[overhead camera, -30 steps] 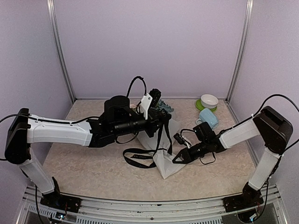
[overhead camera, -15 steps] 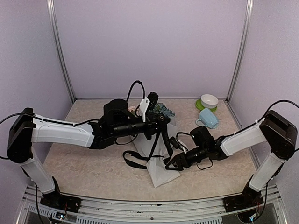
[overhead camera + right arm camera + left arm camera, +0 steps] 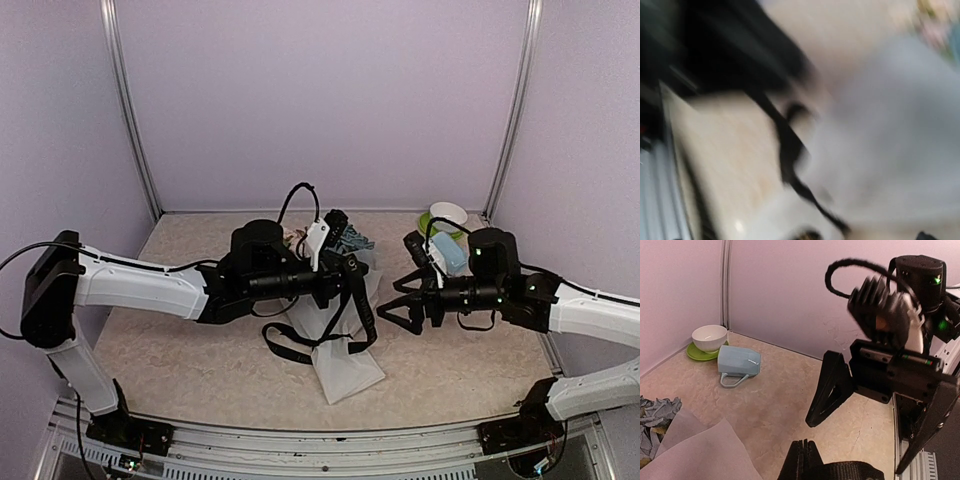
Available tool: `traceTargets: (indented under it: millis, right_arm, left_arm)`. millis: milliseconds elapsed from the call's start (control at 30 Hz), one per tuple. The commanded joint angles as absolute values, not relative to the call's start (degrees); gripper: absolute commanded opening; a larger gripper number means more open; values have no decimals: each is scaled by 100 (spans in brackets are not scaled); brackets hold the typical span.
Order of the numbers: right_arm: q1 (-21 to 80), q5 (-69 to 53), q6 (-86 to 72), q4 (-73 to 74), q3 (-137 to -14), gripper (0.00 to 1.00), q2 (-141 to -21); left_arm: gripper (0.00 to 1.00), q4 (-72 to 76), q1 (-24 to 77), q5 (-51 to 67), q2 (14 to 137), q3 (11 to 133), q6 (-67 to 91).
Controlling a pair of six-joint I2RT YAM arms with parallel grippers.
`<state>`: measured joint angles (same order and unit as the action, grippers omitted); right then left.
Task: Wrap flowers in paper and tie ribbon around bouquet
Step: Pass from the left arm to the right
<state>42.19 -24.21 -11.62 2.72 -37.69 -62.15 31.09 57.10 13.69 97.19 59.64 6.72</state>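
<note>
The bouquet lies on the table as a frosted white paper (image 3: 345, 362) cone, with the blue and pink flowers (image 3: 352, 238) at its far end. My left gripper (image 3: 350, 268) hovers over the cone, shut on the black ribbon (image 3: 300, 345), which hangs in loops onto the paper. In the left wrist view the shut fingertips (image 3: 806, 444) pinch the ribbon (image 3: 850, 471). My right gripper (image 3: 392, 303) is open and holds nothing, in the air just right of the ribbon; its spread fingers (image 3: 832, 390) show here too. The right wrist view is blurred, showing ribbon (image 3: 790, 150) against paper (image 3: 890, 150).
A pale blue mug (image 3: 447, 252) lies on its side at the back right, next to a white bowl (image 3: 448, 215) on a green saucer (image 3: 430, 228). Walls close off the back and both sides. The right arm (image 3: 560, 305) stretches in from the right.
My right gripper has opened, let go at the cone's side, and risen back to the right. The left gripper stays shut on the ribbon and has shifted slightly down.
</note>
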Motion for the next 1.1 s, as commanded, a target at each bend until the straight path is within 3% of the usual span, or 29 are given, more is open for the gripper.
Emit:
traceTargets:
  millis: [0, 167, 333, 367, 433, 467, 533, 600, 700, 900, 1067]
  right_arm:
    - [4353, -3335, -854, -510, -4091, 100, -6221]
    - [4609, -3571, -1006, -843, -4208, 98, -6798]
    - [4611, -3667, -1065, -631, -4493, 73, -7534]
    - [4614, -3522, -1041, -550, -4530, 56, -7602]
    - [4573, -3225, -1104, -532, -4527, 4, -7626]
    - [4532, -3091, -1172, -509, -4539, 0, -7584]
    - [4378, -2940, -1302, -520, -4524, 0, -7379]
    - [4102, -2956, -1471, -616, -4455, 0, -7118]
    - [3646, -3116, -1646, -736, -4378, 0, -6946]
    - [3511, -2989, -1624, -746, -4490, 0, -7133]
    - [3507, -3126, -1722, -1088, -4436, 0, -7190]
  left_arm:
    - [0, 2924, 5774, 1211, 9814, 6243, 504]
    - [0, 2842, 5774, 1190, 9834, 6334, 448]
    - [3, 2703, 5757, 1031, 9868, 6424, 391]
    - [4, 2681, 5750, 1002, 9867, 6438, 382]
    - [8, 2628, 5735, 1009, 9891, 6472, 367]
    - [11, 2542, 5724, 1015, 9900, 6514, 366]
    - [27, 2289, 5713, 963, 9887, 6555, 361]
    - [53, 1922, 5696, 990, 9810, 6507, 303]
    - [77, 1393, 5696, 634, 9544, 6184, 393]
    - [86, 827, 5715, -667, 8340, 4868, 1342]
    - [76, -625, 5250, -1444, 7879, 4278, 2856]
